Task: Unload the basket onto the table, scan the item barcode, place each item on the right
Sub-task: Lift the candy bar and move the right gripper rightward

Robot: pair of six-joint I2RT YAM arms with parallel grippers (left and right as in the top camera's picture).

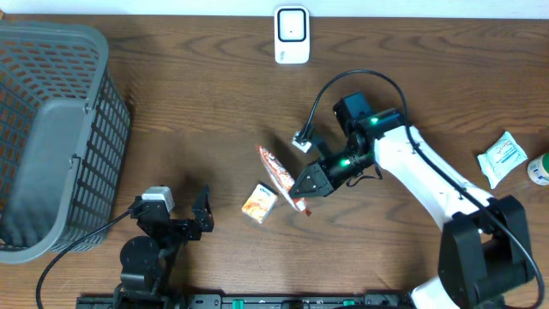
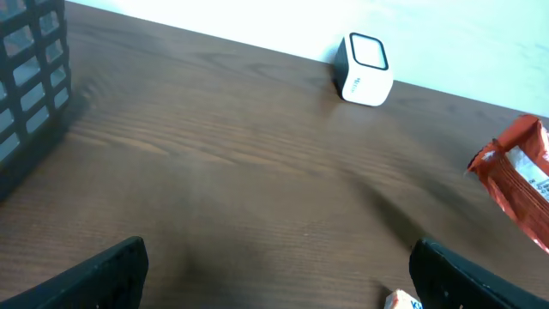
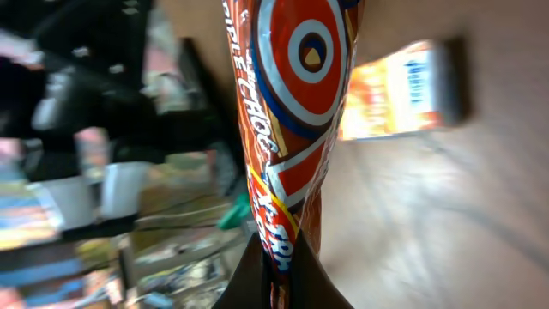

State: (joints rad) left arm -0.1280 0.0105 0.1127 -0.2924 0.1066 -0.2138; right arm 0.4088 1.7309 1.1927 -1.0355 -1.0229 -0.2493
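Item: the red and orange snack packet is off the worktop, in the air near the middle. It is slanted, with the free end pointing to the far side.
Right claw: the right claw is closed on the near, lower end of the packet. In the wrist view its tips pinch the crimped edge, and the packet rises straight up from them.
Barcode: I cannot see it. The side toward the wrist camera shows only a round target print and big letters, so I think the code is on another side.
Scanner: the white scanner stands at the far edge of the worktop, well apart from the packet. Its framed window seems to look upward and toward the front.
Step in hand: I judge the item is picked up, but it is not yet shown to the scanner.
Next move: the arm must carry the packet to the scanner and turn the side with the code to the window, flat and steady enough to read.
Left claw: the left claw is wide open and empty, raised over the near left of the worktop.
Nearby: a small orange box lies just beside the packet.
Further out: a grey basket stands on the left and a white pouch lies far on the right.
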